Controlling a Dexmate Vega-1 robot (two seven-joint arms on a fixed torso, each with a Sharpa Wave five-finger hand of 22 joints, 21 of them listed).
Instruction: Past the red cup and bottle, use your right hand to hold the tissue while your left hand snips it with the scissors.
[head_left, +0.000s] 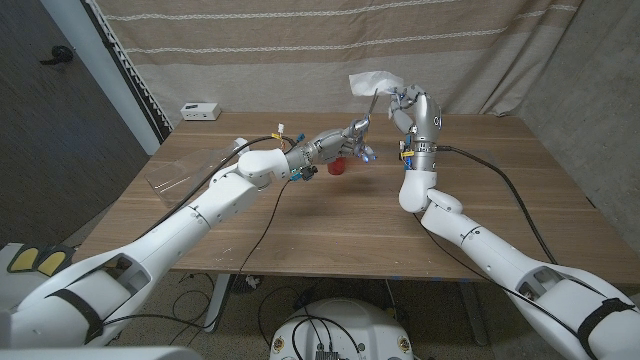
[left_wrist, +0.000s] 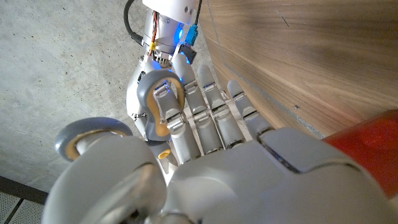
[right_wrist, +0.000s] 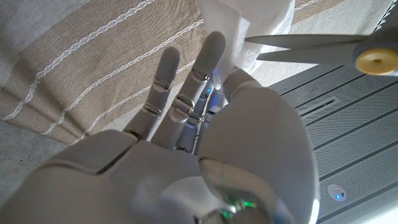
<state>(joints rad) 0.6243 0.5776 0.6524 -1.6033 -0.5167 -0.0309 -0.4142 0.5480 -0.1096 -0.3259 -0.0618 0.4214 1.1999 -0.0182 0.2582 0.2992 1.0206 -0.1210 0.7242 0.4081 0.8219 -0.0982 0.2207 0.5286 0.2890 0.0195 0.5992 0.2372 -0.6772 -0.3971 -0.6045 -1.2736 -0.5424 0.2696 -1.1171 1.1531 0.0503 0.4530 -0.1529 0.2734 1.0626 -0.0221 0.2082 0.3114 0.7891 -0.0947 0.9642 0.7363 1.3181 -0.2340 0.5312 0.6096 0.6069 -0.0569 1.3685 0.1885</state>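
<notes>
Above the far half of the wooden table (head_left: 470, 190), at upper centre of the head view, the right hand (head_left: 412, 108) stands raised on an upright forearm, fingers closed around the lower part of a white tissue (head_left: 373, 83) that fans up and to the left against the striped curtain (head_left: 330, 40). From the lower left corner the left arm stretches diagonally across the frame, its hand (head_left: 345, 142) gripping the scissors (head_left: 372, 110), whose long axis slants up and to the right so the tips meet the tissue's lower edge. Seen from the right wrist, the blades (right_wrist: 305, 46) enter from the right edge, slightly parted, their points touching the tissue (right_wrist: 249, 25) beside the right hand's fingers (right_wrist: 208, 59). A red cup (head_left: 337, 166) stands on the table just below the left hand; it fills the lower right of the left wrist view (left_wrist: 367, 149). At upper left, a small white box (head_left: 199, 110) sits at the table's back corner, and a clear plastic sheet (head_left: 178, 172) lies along the left edge.
</notes>
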